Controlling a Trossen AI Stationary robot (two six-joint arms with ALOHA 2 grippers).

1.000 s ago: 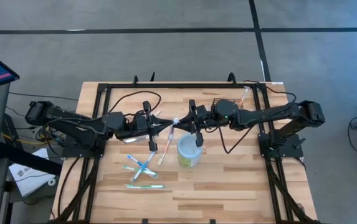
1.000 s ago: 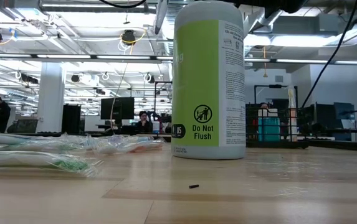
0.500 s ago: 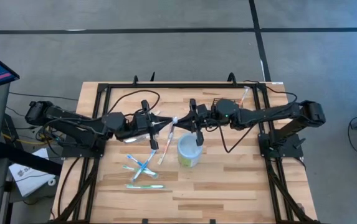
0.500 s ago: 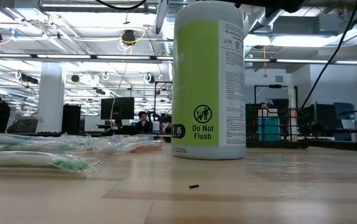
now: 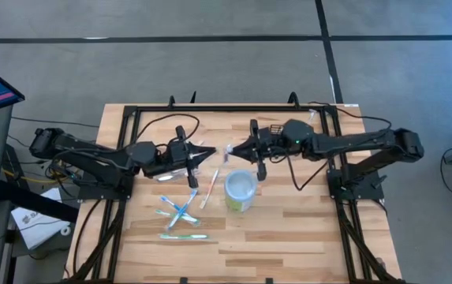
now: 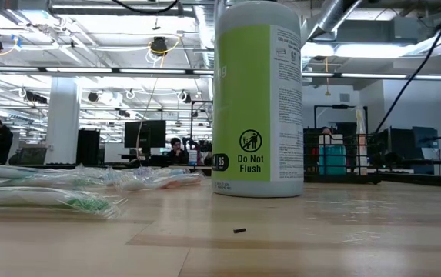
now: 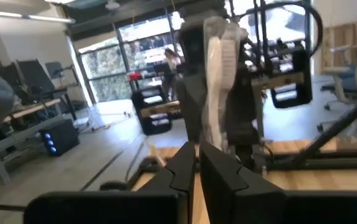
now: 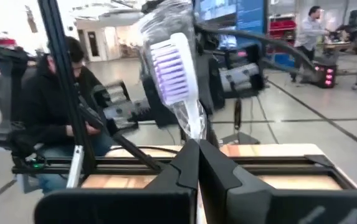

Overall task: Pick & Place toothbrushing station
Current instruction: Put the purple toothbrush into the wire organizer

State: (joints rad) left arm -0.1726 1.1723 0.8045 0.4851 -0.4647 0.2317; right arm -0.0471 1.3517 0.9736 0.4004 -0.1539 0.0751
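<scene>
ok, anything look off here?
Several wrapped toothbrushes lie crisscrossed on the table left of the cup. The right tool is shut on a toothbrush in its wrapper; the left tool waits beside it. Small dark speck on the table.

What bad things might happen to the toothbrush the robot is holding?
1. The right gripper pinches the wrapped toothbrush only at its lower end, over crinkly plastic. It might slip or tip sideways.
2. The tall cup stands close by the right gripper. A low swing might knock it over.
3. The left gripper waits close to the toothbrush, so the two might bump.
</scene>
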